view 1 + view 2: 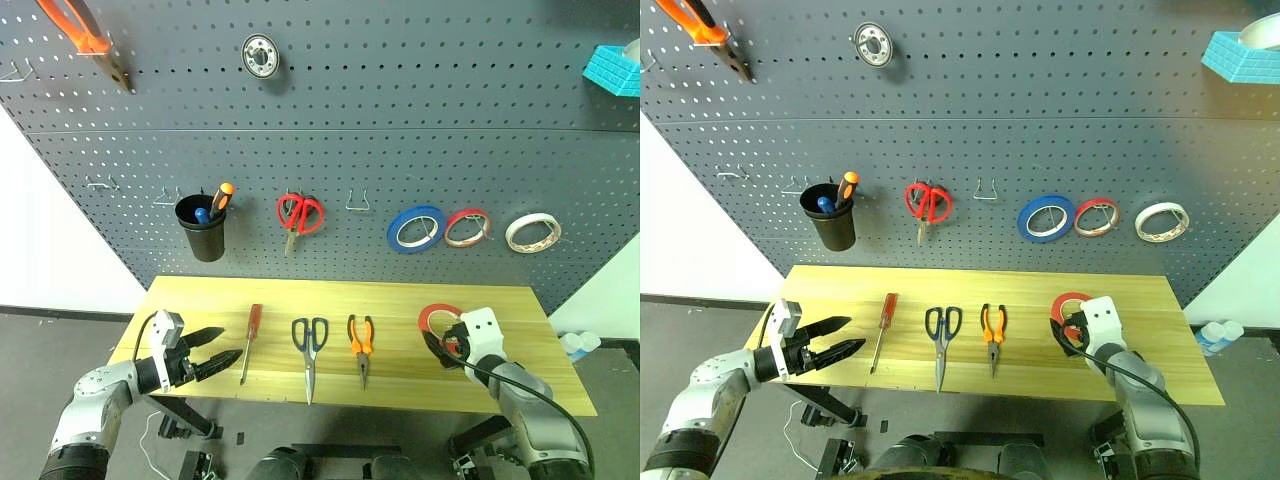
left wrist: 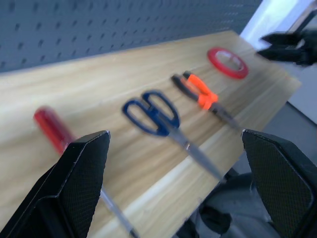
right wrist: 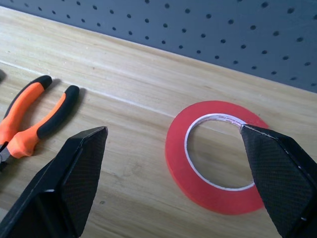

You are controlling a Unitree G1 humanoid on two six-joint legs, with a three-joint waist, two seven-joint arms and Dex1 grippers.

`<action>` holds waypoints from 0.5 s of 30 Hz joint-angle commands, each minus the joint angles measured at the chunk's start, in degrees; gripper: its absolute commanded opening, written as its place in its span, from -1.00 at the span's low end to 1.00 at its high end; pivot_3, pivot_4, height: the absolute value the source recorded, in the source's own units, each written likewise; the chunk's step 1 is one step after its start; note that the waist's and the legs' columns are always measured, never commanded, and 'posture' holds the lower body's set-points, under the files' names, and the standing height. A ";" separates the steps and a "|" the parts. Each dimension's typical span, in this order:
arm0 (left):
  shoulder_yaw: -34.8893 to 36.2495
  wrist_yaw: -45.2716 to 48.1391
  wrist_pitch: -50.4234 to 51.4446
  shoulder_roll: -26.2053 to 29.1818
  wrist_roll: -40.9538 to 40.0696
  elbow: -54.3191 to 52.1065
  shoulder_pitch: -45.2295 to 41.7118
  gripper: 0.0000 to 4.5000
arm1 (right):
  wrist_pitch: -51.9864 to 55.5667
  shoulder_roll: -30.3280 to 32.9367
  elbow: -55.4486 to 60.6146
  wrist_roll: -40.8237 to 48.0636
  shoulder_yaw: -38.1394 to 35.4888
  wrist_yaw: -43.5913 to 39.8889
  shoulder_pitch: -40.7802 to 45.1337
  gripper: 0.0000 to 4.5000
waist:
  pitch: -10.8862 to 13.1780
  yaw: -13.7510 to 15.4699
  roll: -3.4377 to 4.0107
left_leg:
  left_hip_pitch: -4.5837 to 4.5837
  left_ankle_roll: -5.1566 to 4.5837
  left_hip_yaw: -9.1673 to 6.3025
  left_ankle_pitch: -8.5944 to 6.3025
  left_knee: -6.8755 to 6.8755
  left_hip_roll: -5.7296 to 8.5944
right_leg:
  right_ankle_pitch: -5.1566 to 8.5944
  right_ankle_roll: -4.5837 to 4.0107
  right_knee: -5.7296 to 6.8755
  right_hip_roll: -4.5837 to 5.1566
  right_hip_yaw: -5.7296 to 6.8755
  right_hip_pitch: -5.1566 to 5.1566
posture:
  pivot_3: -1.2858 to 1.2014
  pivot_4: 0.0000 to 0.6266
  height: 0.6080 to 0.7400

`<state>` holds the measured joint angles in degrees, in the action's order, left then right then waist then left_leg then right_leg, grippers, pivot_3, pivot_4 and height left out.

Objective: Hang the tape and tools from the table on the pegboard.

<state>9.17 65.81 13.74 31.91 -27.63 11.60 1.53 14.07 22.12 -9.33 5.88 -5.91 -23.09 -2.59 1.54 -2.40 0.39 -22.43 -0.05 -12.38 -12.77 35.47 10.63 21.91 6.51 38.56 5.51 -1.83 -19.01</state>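
On the table: four task items lie flat in a row on the light wood, well apart from one another, none lifted yet; the spacing looks meant to give each a free approach
Tape: wide red ring lying flat toward the right end of the table, its hole facing up; nearest the right arm, so it looks the natural first pick for that side
Screwdriver: red handle toward the pegboard, shaft pointing at the front edge; leftmost of the row, just ahead of the left arm
Scissors: dark handles toward the board, blades closed and pointing to the front edge; between screwdriver and pliers
Pliers: orange-and-black handles toward the board, nose to the front; between scissors and tape
Right gripper: fingers spread wide, one on each side of the tape in the wrist view, holding nothing; it hangs above the ring, not touching the wood
Left gripper: fingers apart and empty, at the left front corner, pointing across toward the screwdriver
Pegboard: dark grey panel behind the table; already carries a black cup, red-handled scissors, and blue, red-and-white and pale rolls on hooks; a bare hook sits between the scissors and the blue roll, a likely place for one item
Stage: judged to be the very start; nothing from the table hung yet
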 commanded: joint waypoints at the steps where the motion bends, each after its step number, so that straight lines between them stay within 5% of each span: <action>1: 1.67 -2.47 4.94 1.01 -4.17 -11.08 -0.22 0.97 | -0.45 0.04 -0.97 -0.98 0.88 0.36 2.55 1.00 | 0.00 -0.01 0.00 | 0.00 0.00 0.00 0.00 0.00 0.00 | 0.00 0.00 0.02 0.00 0.00 -0.01 | 0.01 -1.00 0.67; 7: -1.88 -2.56 6.93 3.88 -2.35 -19.04 -0.83 0.97 | -0.87 -0.09 -4.47 -2.00 2.34 0.24 5.33 1.00 | -0.03 -0.01 0.05 | 0.02 0.02 0.14 0.02 -0.03 -0.03 | 0.00 -0.01 0.06 -0.02 -0.15 -0.07 | 0.01 -1.00 0.67; 15: -6.22 -3.48 5.89 3.28 0.67 -17.00 -3.96 0.97 | 0.21 -0.60 -7.28 -2.89 3.44 0.68 8.26 1.00 | -0.03 0.00 0.05 | 0.03 0.02 0.21 0.02 -0.04 -0.05 | 0.00 -0.01 0.11 -0.05 -0.24 -0.13 | 0.01 -1.00 0.67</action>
<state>3.70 62.73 20.78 35.22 -28.08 -5.66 -1.44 14.30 21.76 -17.13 3.32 -2.72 -22.60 4.62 1.52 -2.40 0.44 -22.40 -0.03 -12.16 -12.75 35.43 10.59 21.91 6.50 38.68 5.46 -2.09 -19.14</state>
